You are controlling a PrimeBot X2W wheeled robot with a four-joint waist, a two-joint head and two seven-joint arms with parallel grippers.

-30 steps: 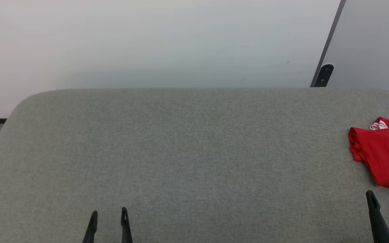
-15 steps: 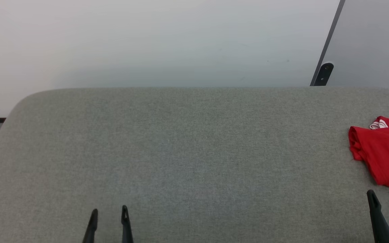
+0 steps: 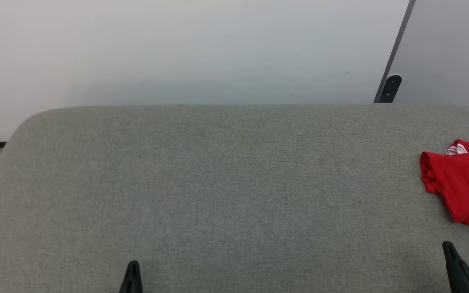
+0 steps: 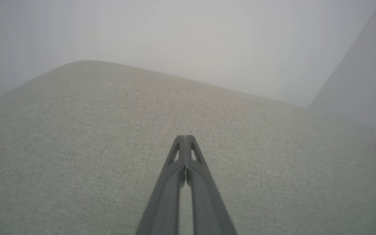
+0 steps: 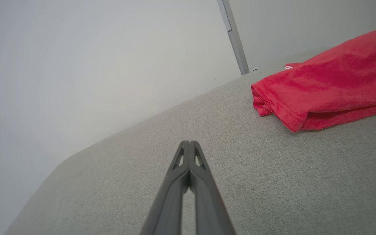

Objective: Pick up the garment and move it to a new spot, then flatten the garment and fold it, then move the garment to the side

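Red garment [image 3: 462,183] lies folded on grey woven surface [image 3: 218,183].

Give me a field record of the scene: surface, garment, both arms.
surface: grey woven-fabric tabletop, rounded corners
garment: bunched red cloth shirt with white trim, on the robot's right, untouched
left gripper: fingers shut, empty, over bare tabletop
right gripper: fingers shut, empty, short of the garment
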